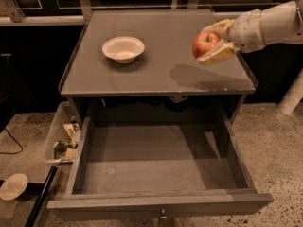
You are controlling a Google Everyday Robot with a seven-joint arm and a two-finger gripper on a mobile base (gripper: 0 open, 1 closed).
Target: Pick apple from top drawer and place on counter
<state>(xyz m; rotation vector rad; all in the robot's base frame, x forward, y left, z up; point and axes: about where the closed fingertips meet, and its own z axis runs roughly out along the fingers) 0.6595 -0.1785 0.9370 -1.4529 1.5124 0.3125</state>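
My gripper (211,44) comes in from the right and is shut on the red apple (204,43), holding it in the air above the right part of the counter (161,74). The apple's dark stem points up. Its shadow falls on the counter just below. The top drawer (158,162) is pulled fully out below the counter, its grey floor bare, a small knob (163,215) at its front.
A white bowl (123,48) sits on the left part of the counter. A clear plastic bin of clutter (64,138) stands left of the drawer. A pale dish (13,186) lies on the floor at the lower left. A white post (291,93) rises at the right.
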